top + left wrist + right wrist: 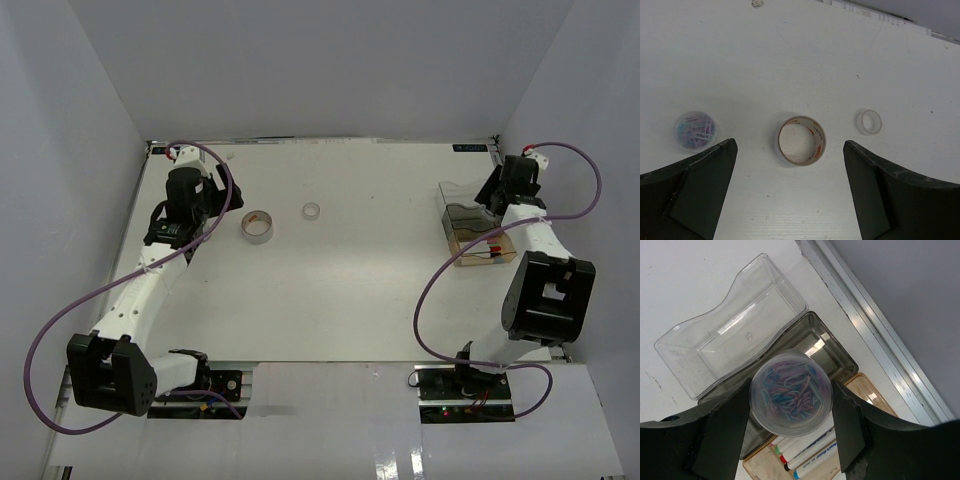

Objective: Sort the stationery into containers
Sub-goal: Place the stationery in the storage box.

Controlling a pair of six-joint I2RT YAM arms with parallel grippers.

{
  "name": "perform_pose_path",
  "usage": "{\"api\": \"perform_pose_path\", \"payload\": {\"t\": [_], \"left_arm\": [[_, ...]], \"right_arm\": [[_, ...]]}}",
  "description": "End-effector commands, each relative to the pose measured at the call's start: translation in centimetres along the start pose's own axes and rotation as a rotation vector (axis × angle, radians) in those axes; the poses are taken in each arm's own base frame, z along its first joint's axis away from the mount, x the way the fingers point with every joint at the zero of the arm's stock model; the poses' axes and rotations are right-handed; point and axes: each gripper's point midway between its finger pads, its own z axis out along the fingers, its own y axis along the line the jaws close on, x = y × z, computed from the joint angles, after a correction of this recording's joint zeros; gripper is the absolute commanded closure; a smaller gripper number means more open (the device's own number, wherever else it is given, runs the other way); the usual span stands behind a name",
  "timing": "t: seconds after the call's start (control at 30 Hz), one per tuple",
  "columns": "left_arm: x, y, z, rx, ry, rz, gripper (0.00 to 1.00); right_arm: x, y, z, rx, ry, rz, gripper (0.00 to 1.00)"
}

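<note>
My left gripper (789,147) is open and empty, hovering above the table. The beige tape roll (801,140) lies flat just beyond the gap between its fingers. A small clear ring (869,121) lies to its right. A round clear tub of coloured paper clips (695,131) stands by the left finger. In the top view the tape roll (257,225) and ring (311,210) lie right of the left gripper (218,200). My right gripper (791,395) is shut on a second clear tub of clips (791,392), held over the organiser's grey compartment (835,347). Several markers (812,452) lie in the tan tray.
The organiser (468,215) stands at the far right of the table, near the right wall. Its clear back compartment (730,335) holds nothing. A metal rail (875,335) runs along the table edge beyond it. White walls close in the back and sides.
</note>
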Motion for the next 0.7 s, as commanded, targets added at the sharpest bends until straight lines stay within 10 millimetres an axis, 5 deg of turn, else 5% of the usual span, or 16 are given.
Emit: {"api": "perform_pose_path", "payload": {"t": [0.0,0.67], "left_arm": [[-1.0,-0.3,-0.4,0.024,-0.028,-0.020,0.02],[-0.9,-0.1,-0.2,0.035,-0.020,-0.038,0.02]], "right_arm": [[-4.6,0.7,0.1,-0.010,-0.122,0.042,0.61],[-1.7,-1.2,4.1,0.043,-0.021,0.059,0.52]]}}
